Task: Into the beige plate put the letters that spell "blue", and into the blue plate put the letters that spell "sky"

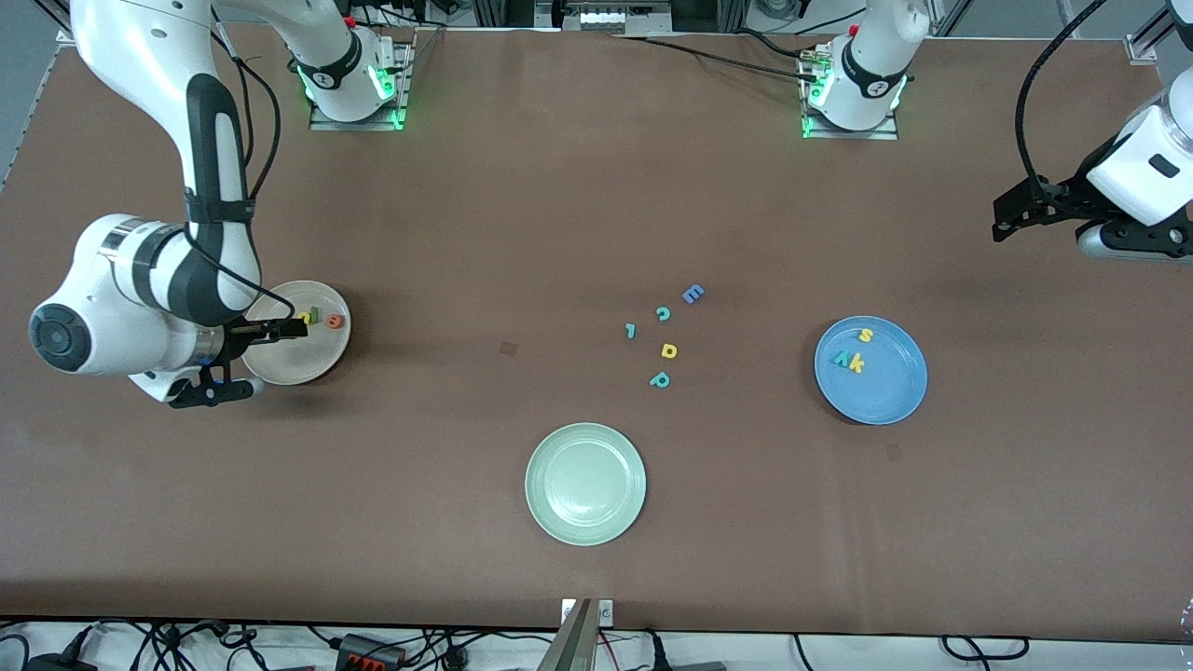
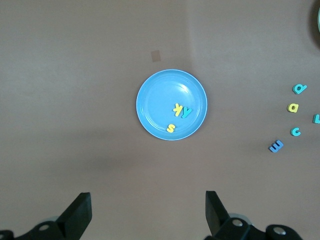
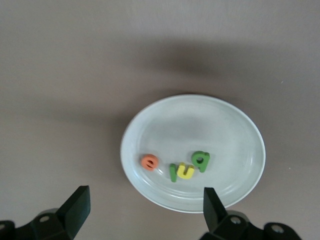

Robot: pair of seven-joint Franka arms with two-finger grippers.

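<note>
The beige plate (image 1: 298,365) (image 3: 200,130) lies at the right arm's end of the table. In it lie the orange e (image 3: 148,162) (image 1: 335,321), green l (image 3: 173,172), yellow u (image 3: 186,171) (image 1: 315,317) and dark green b (image 3: 202,161). My right gripper (image 1: 280,359) (image 3: 145,207) hangs open over the plate's rim, holding nothing. The blue plate (image 1: 885,391) (image 2: 160,100) holds the yellow s (image 1: 866,335) (image 2: 171,128), yellow k (image 1: 857,363) (image 2: 177,108) and teal y (image 1: 842,359) (image 2: 186,112). My left gripper (image 1: 1002,219) (image 2: 148,210) waits open and empty over bare table at the left arm's end.
A pale green plate (image 1: 585,483) sits mid-table, nearest the front camera. Loose letters lie between the plates: blue E (image 1: 692,294), teal c (image 1: 663,314), teal l (image 1: 631,330), yellow a (image 1: 669,350), teal p (image 1: 660,379).
</note>
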